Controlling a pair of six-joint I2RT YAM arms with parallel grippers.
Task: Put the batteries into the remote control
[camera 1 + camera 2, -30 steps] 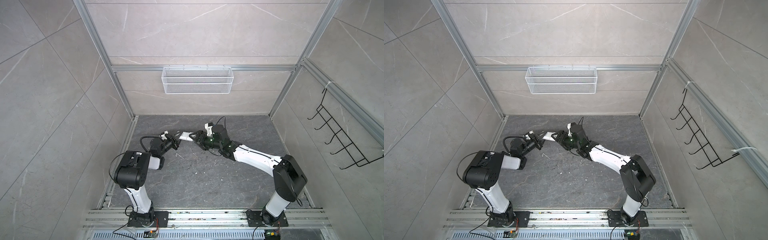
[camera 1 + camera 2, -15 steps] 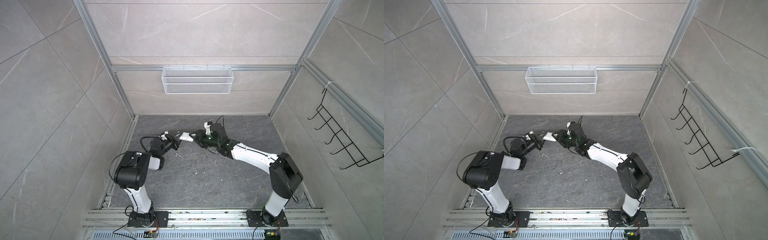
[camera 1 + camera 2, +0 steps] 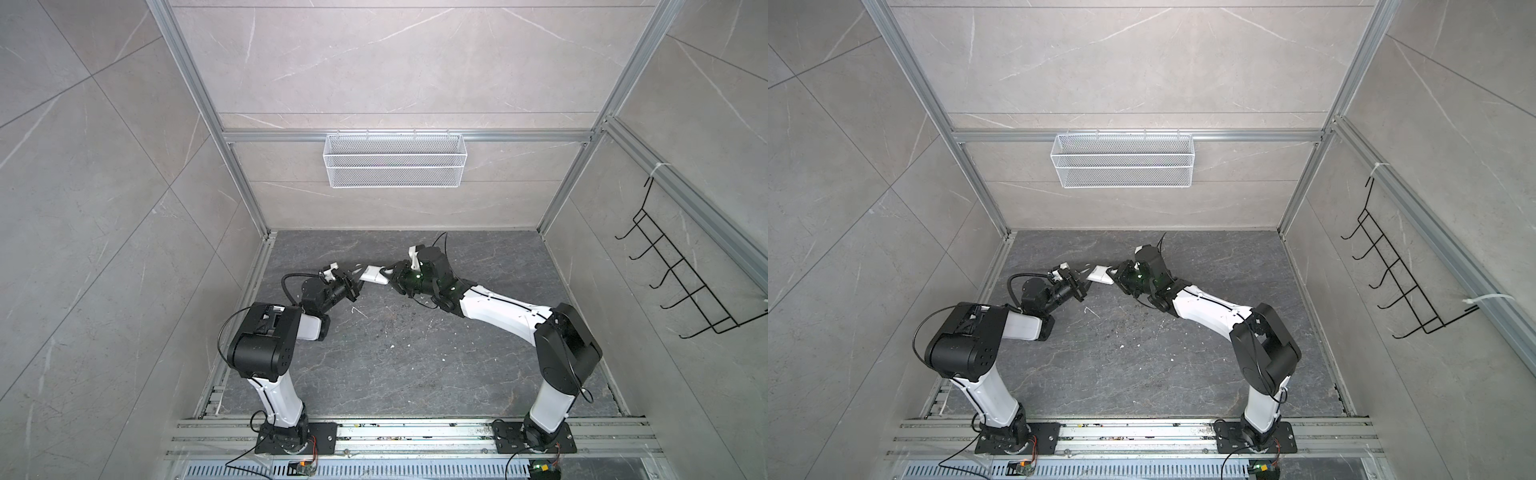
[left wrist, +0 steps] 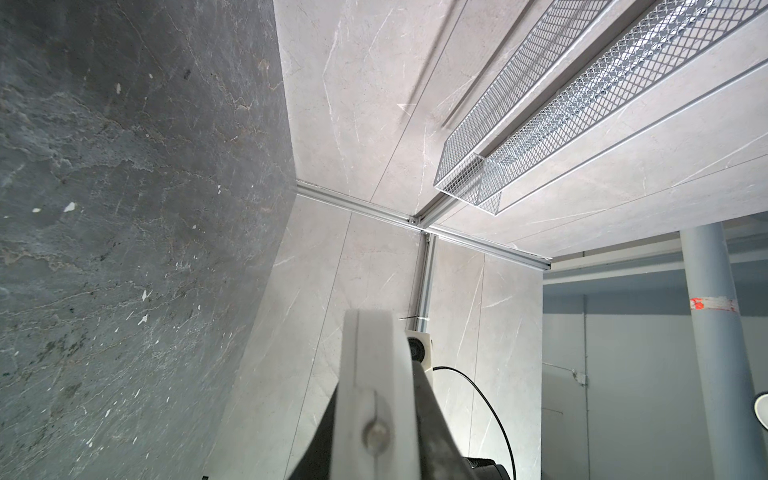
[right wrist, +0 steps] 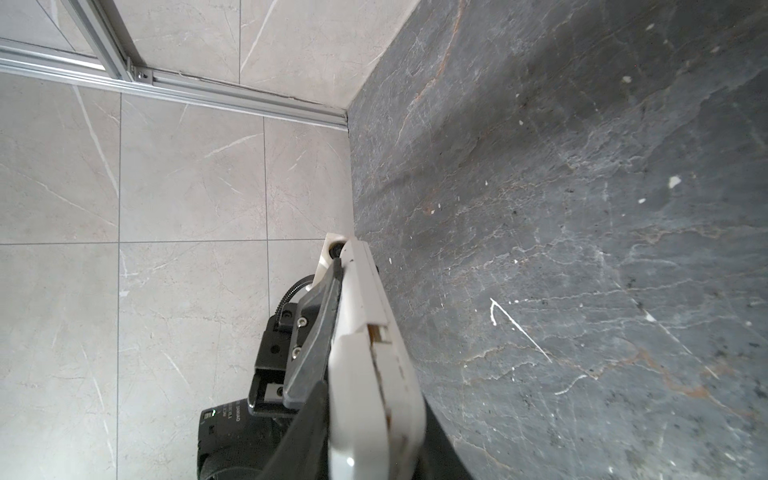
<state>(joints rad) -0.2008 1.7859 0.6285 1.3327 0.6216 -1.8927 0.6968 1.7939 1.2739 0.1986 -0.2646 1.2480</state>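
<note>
Remote control [image 3: 374,275] hung above the surface [image 3: 415,353] betw. both arms, prob. so one steadied it while the other worked on it. Left gripper [image 3: 356,285]: jaws shut tight on one end. Right gripper [image 3: 391,277]: jaws close round the other end, apparently gripping. Batteries not visible; compartment hidden, as both wrist views showed the remote only edge-on.

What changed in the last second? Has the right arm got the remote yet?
The right gripper moved slightly left, toward the left gripper, and closed on the free end of the remote control; it now appears gripped from both sides. The left gripper stayed shut on the other end, and the remote control barely moved.
</note>
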